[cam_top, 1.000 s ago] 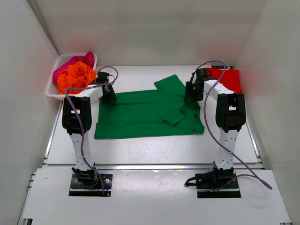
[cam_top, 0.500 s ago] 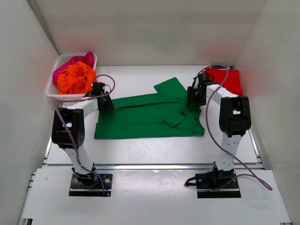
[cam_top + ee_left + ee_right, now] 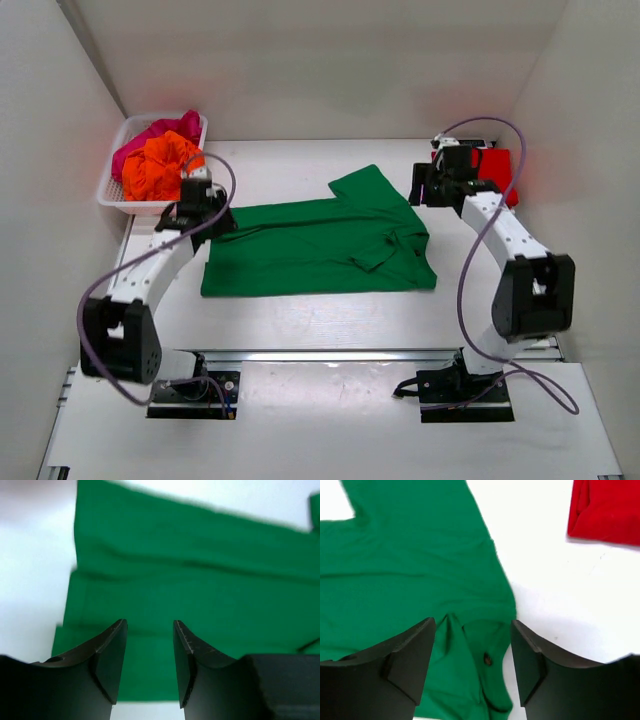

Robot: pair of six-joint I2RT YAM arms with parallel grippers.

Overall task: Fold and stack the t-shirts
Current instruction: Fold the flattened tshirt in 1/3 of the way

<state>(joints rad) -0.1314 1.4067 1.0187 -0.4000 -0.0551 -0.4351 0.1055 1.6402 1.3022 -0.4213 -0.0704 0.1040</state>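
You have a white counter boxed in by plain white walls on the left, the far side and the right.

At the far left corner sits a white lattice basket. A crumpled orange shirt is heaped in it, with a pink shirt bunched behind and spilling over the rim.

The green shirt lies spread across the middle of the counter, mostly flat. Its hem points toward the left edge and its collar end toward the right. One sleeve sticks out toward the far edge, and the cloth near the collar is rumpled.

The red shirt lies as a compact folded piece at the far right corner, apart from the green one.

Your left hand is over the far left corner of the green shirt. It is moderately open with nothing between the jaws, and only green cloth shows below. The tips are raised clear of the cloth.

Your right hand is by the collar end of the green shirt, near the red shirt. It is also open fairly wide and holds nothing.
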